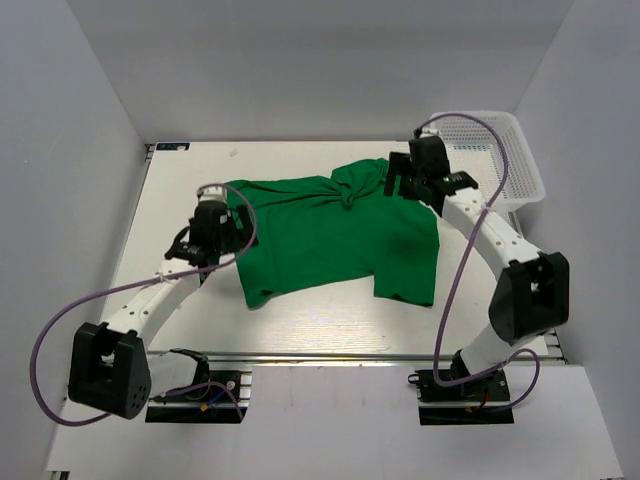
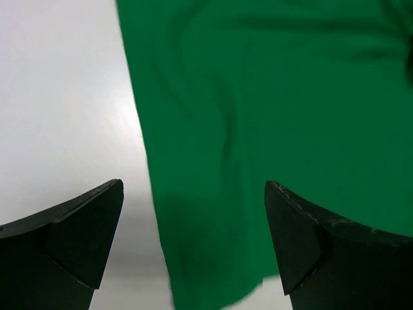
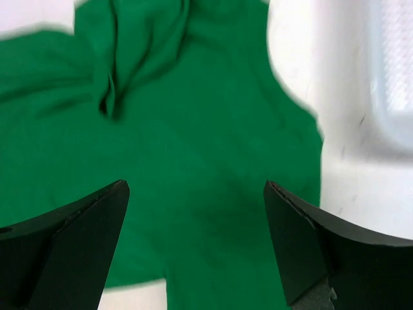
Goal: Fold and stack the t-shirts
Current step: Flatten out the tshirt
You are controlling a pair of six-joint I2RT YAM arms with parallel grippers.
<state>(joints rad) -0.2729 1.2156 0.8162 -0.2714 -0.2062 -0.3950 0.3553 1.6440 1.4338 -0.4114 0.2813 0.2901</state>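
A bright green t-shirt lies spread on the white table, bunched into a knot near its far middle. My left gripper is open and empty above the shirt's left edge; in the left wrist view the green cloth fills the right side between my fingers. My right gripper is open and empty above the shirt's far right part; the right wrist view shows the cloth and its gathered folds below it. No neck label shows.
A white mesh basket stands at the table's far right corner; its edge shows in the right wrist view. Purple cables loop off both arms. Bare white table lies in front of the shirt.
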